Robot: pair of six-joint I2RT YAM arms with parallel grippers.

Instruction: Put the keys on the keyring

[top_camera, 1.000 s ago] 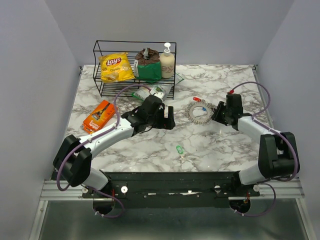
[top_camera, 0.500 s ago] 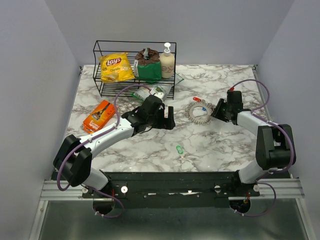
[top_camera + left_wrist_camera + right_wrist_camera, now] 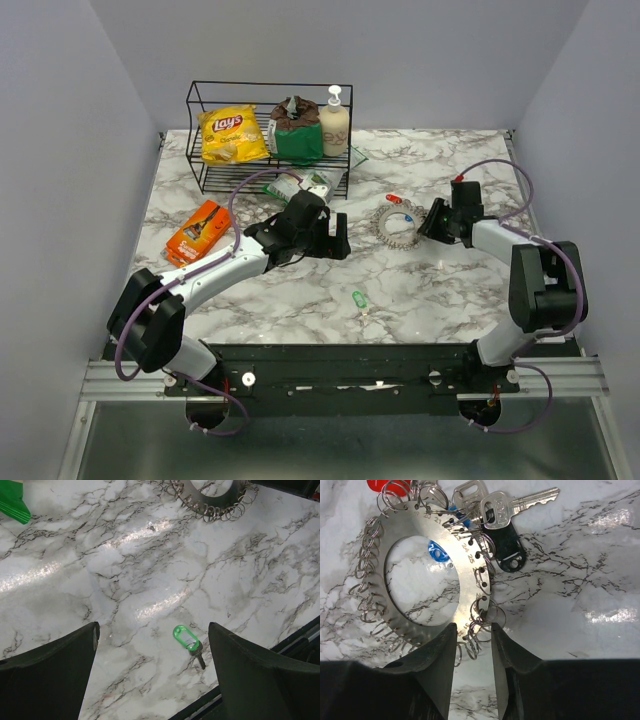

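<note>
Right gripper: jaws barely apart, straddling the keyring rim at its 3 o'clock, likely to pin it steady. Left gripper: I held it gaping wide near the green key, which lay loose at the ring's 7 o'clock, presumably lining up a pick.

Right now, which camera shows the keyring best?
Right wrist: the keyring fills the frame, numbered holes and small rings sharp. Top external shows it small and distant; left wrist catches only its edge at the frame's top.
</note>
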